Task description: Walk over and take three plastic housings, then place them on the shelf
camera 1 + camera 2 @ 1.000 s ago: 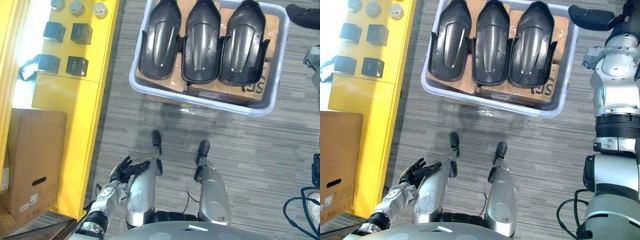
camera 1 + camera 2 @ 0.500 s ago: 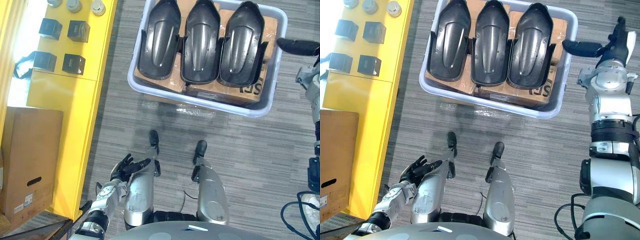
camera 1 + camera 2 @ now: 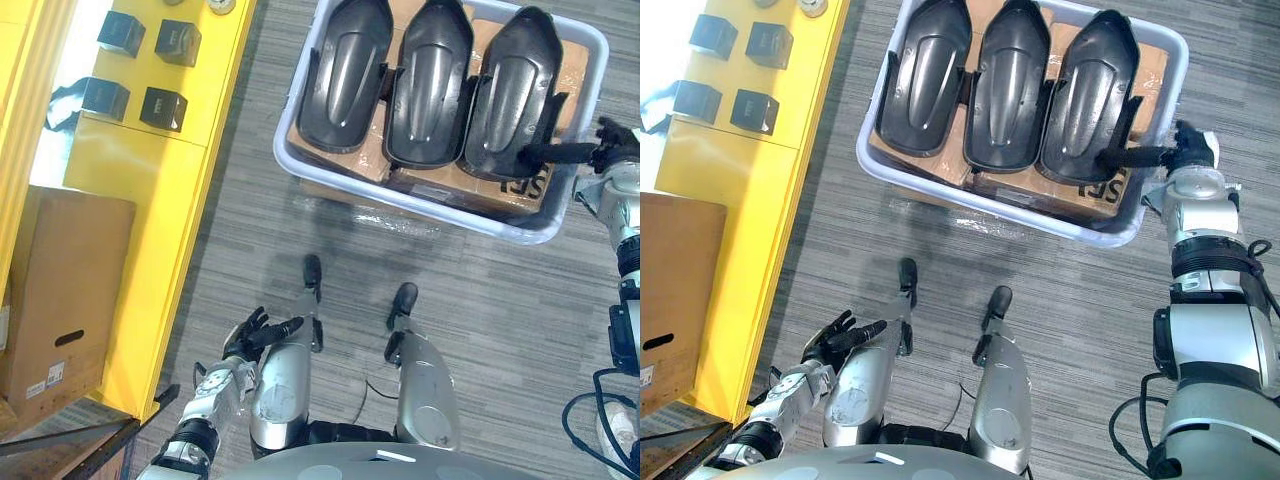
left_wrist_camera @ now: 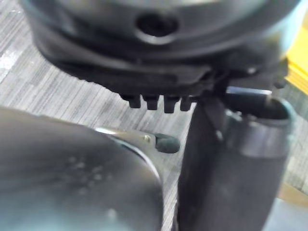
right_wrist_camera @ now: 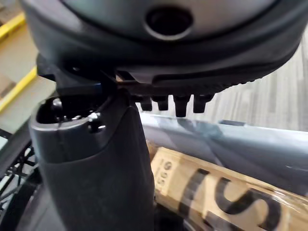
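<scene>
Three black plastic housings lie side by side in a pale grey bin (image 3: 420, 207): the left housing (image 3: 345, 75), the middle housing (image 3: 430, 85) and the right housing (image 3: 505, 95). They rest on cardboard boxes (image 5: 216, 187) inside the bin. My right hand (image 3: 1188, 150) is at the bin's right rim, open, with only its straight thumb reaching over the rim toward the right housing's near end. I cannot tell whether the thumb touches it. My left hand (image 3: 250, 338) hangs low at my left side, open with spread fingers and holding nothing.
A yellow shelf (image 3: 150, 170) runs along the left, with several black blocks (image 3: 163, 108) on top. A brown cardboard box (image 3: 60, 290) stands beside it at the lower left. Grey striped carpet lies between me and the bin.
The whole picture has shifted, so the camera moved. My right hand has swung down from beyond the bin's far right corner to its right rim, beside the right housing. The left hand stays.
</scene>
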Robot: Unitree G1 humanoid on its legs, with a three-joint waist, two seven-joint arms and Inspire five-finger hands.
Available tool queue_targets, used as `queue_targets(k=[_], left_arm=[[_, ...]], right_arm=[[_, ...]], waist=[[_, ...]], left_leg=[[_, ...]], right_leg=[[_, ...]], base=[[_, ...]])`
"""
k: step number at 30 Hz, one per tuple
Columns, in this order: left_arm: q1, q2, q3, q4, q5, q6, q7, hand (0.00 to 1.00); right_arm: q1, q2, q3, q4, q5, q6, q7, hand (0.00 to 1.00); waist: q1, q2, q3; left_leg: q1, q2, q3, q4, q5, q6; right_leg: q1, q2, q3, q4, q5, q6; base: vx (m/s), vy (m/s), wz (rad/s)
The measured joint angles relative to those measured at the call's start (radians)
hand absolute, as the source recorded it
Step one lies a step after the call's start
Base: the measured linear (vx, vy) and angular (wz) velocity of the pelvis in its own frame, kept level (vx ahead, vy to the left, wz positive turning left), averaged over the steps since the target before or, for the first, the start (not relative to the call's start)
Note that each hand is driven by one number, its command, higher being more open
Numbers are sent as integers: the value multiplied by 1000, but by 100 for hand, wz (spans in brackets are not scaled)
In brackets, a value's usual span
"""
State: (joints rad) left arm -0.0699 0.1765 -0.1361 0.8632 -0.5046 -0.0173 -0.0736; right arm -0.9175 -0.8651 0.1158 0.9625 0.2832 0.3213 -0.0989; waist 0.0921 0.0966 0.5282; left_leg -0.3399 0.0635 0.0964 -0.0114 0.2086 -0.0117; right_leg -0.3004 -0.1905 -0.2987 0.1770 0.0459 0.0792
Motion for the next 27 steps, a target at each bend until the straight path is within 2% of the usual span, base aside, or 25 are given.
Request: queue_targets(k=[4, 9, 13, 17, 21, 27], left_arm=[[0, 3, -2, 7, 0, -2, -2, 100], [0, 6, -3, 22, 1, -4, -5, 100], [0, 6, -3, 29, 6, -2, -13, 100], [2, 6, 12, 24, 47, -1, -16, 100], [43, 12, 38, -29, 85, -7, -7, 100], [135, 23, 75, -209, 84, -26, -6, 100]], right_arm=[[0, -39, -8, 54, -73, -5, 22, 0], [20, -20, -23, 84, -78, -13, 85, 0], [71, -5, -41, 83, -80, -46, 93, 0], [129, 17, -75, 58, -83, -51, 75, 0], [241, 72, -147, -40, -118, -51, 8, 0], [435, 223, -317, -339, -123, -54, -146, 0]], waist=[[0, 1, 0], [-13, 3, -1], [-14, 3, -2], [-13, -1, -1], [-17, -26, 3], [-44, -102, -19]], left_leg=[[0, -6, -7, 0, 0, -1], [6, -3, -7, 0, 3, -4], [38, -1, -11, -12, 8, 0], [76, -1, -11, -47, 15, -1], [142, 0, 6, -73, 16, -3], [245, 1, 51, -77, -20, -6]], right_leg=[[-4, -8, -2, 21, -11, 0], [-8, -9, -2, 43, -27, -2], [19, -6, -5, 47, -32, -3], [51, -3, -14, 36, -39, 1], [124, 4, -11, -12, -32, 13], [241, 14, 19, -96, -12, 23]], base=[[2, -7, 8], [7, -40, -1], [27, -46, 3], [28, -39, 6], [59, -43, -6], [95, -35, -18]])
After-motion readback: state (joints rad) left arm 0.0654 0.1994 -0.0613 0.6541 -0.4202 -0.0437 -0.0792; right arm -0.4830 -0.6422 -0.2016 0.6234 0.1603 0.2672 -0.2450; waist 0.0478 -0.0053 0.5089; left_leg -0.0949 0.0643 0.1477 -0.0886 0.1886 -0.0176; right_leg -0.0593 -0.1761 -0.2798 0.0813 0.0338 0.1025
